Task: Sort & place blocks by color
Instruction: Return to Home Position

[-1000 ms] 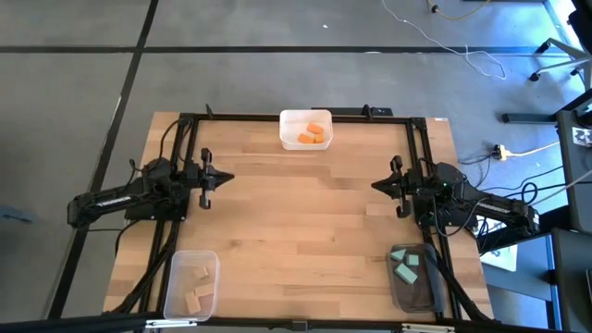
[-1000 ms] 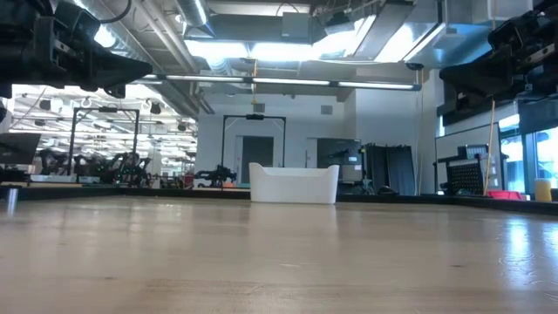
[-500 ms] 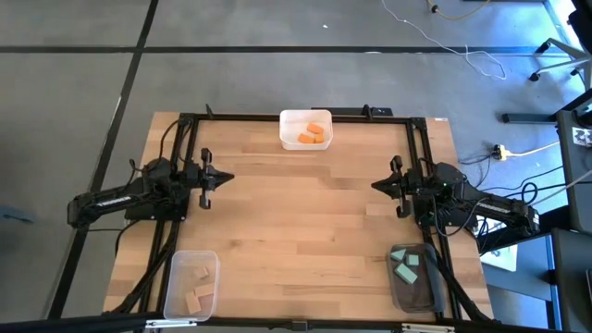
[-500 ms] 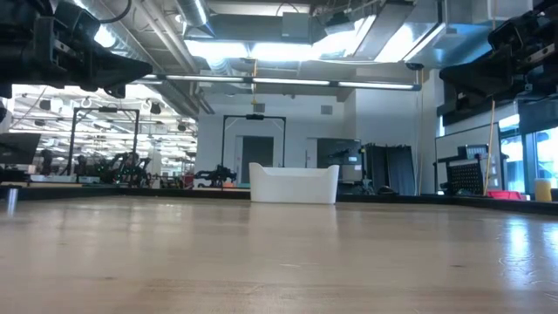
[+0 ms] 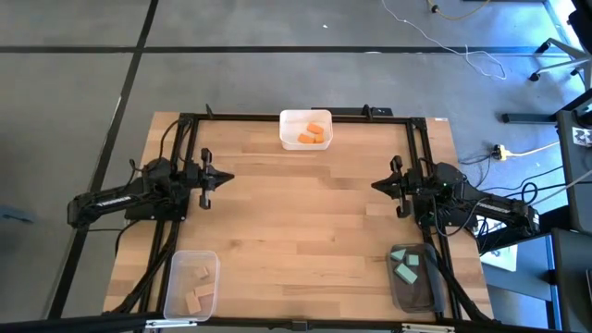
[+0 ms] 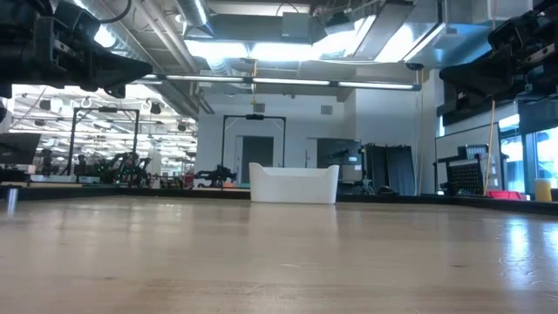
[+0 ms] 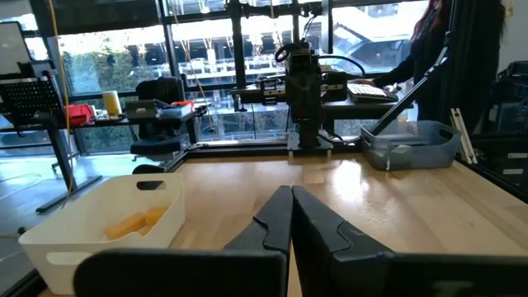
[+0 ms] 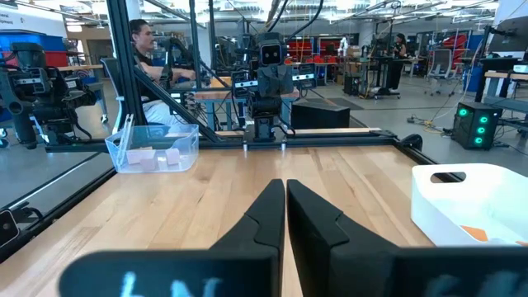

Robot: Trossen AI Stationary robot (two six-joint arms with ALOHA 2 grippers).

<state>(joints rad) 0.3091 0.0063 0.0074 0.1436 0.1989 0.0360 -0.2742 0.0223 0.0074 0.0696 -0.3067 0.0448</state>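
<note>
All blocks lie in bins. Orange blocks (image 5: 313, 136) sit in the white bin (image 5: 289, 120) at the table's far edge, tan blocks (image 5: 198, 294) in the clear bin (image 5: 176, 277) at the near left, teal blocks (image 5: 405, 266) in the dark-tinted bin (image 5: 427, 291) at the near right. My left gripper (image 5: 228, 178) is shut and holds nothing, raised above the table's left side and pointing level toward the middle. My right gripper (image 5: 375, 185) is likewise shut and bare at the right side, also seen in its wrist view (image 8: 285, 188).
A black frame (image 5: 305, 116) runs along the table's far edge and down both sides. The wooden tabletop (image 5: 305, 222) between the two grippers is bare. A person sits beyond the table in the right wrist view (image 8: 144, 45).
</note>
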